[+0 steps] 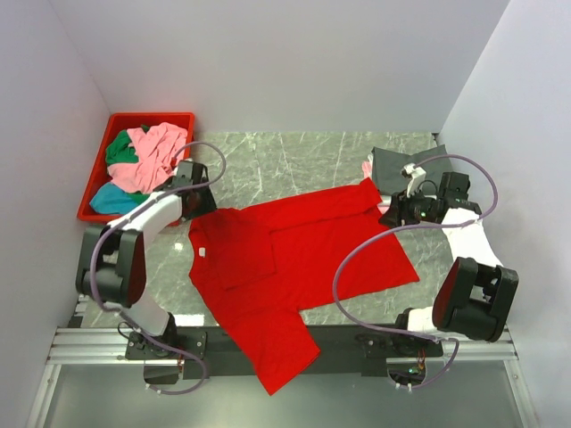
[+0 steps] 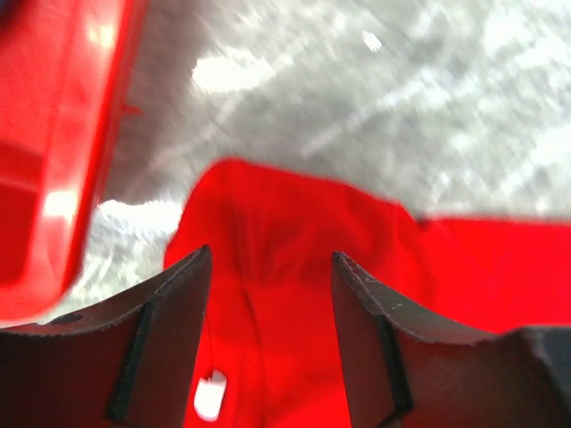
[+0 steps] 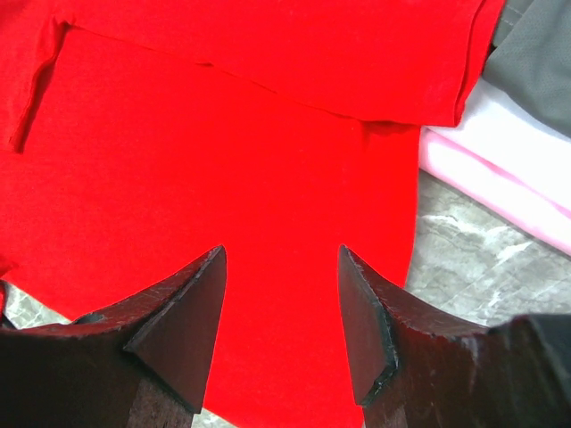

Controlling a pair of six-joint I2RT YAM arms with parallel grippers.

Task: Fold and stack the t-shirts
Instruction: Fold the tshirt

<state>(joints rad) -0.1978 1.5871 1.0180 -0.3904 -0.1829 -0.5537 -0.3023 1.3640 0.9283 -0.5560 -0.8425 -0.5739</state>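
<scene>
Fingers (image 3: 178, 339) apart, low over red t-shirt (image 3: 268, 178)

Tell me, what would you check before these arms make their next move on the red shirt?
1. Left gripper open and empty: ok.
2. Right gripper open and empty: ok.
3. Both grippers over the red shirt: ok.
4. Red shirt wholly on the table: not ok, one corner lies past the near edge.
5. Red shirt fully folded: not ok, only one flap is turned over.
6. Fingers touching the cloth: no.
</scene>
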